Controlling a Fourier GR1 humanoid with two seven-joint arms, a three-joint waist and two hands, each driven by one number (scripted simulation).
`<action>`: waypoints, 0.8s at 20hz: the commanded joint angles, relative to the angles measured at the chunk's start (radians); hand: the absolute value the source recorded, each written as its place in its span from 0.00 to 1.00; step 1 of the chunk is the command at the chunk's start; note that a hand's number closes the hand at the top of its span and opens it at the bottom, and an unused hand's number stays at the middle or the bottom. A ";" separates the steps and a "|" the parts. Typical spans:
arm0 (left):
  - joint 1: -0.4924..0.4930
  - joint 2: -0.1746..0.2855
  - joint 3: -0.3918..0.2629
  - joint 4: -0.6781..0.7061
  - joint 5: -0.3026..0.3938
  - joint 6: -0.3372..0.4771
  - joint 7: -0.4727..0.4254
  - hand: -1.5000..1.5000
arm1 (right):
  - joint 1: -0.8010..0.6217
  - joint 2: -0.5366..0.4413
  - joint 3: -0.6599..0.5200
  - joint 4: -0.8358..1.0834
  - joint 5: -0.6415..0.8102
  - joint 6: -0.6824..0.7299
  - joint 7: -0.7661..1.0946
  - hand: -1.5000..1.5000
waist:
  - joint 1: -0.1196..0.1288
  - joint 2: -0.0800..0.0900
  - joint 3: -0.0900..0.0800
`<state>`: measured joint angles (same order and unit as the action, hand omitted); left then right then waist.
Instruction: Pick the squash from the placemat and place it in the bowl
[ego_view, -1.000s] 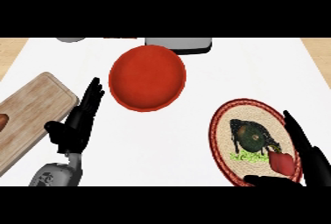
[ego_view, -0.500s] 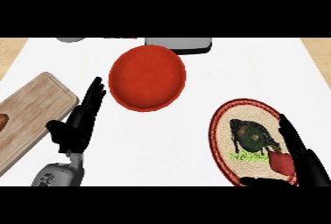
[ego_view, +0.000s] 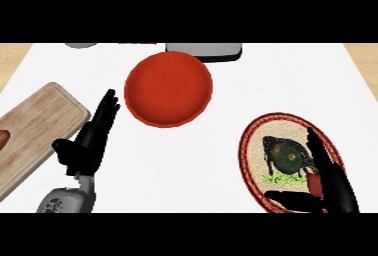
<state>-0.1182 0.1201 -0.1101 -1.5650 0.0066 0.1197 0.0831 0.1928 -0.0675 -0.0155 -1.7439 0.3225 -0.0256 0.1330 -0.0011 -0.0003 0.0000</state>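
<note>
**Head view.** Dark green, with an orange spot, the squash (ego_view: 286, 154) lies on the round red-rimmed placemat (ego_view: 252, 150) at 4 o'clock on the white counter (ego_view: 221, 120). It has not been lifted. The right hand (ego_view: 331, 176) stands over the mat's 3 o'clock edge with its fingers straight and together beside the squash. The thumb is spread wide and reaches across the mat's 6 o'clock rim. Nothing is clamped. A small red patch shows beside the fingers; I cannot tell what it is.

Risks, as judgement:
- The hand sits to one side of the squash, so closing from there could nudge the rounded squash toward 9 o'clock instead of enclosing it.
- The bowl is well apart, toward 11 o'clock from the mat. A shallow hold could let the squash slip during that carry.

Containers:
- The red bowl (ego_view: 168, 89), at 12 o'clock, holds nothing.
- A grey object (ego_view: 205, 50) just beyond the bowl is cut off, so its contents are not visible.

The left hand (ego_view: 92, 137) rests at 8 o'clock with its fingers straight and pointing up. It is beside a wooden board (ego_view: 37, 130).
</note>
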 joint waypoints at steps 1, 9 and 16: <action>-0.058 -0.011 0.030 0.041 -0.012 -0.002 0.002 0.50 | 0.024 0.036 0.042 0.067 0.085 -0.063 -0.045 0.00 | -0.002 0.000 0.000; 0.019 -0.037 -0.005 -0.027 -0.032 -0.009 0.009 0.50 | -0.094 -0.032 -0.003 0.216 0.177 -0.080 0.010 0.00 | 0.003 0.000 0.000; -0.037 -0.024 0.051 0.052 -0.010 -0.035 -0.024 0.50 | -0.095 -0.046 0.062 0.302 0.192 -0.034 -0.141 1.00 | 0.001 0.001 0.000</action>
<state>-0.1510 0.0969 -0.0760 -1.5439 -0.0143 0.0968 0.0896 0.0668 -0.1108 -0.0150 -1.5037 0.4716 -0.0740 0.0726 0.0020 -0.0094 -0.0150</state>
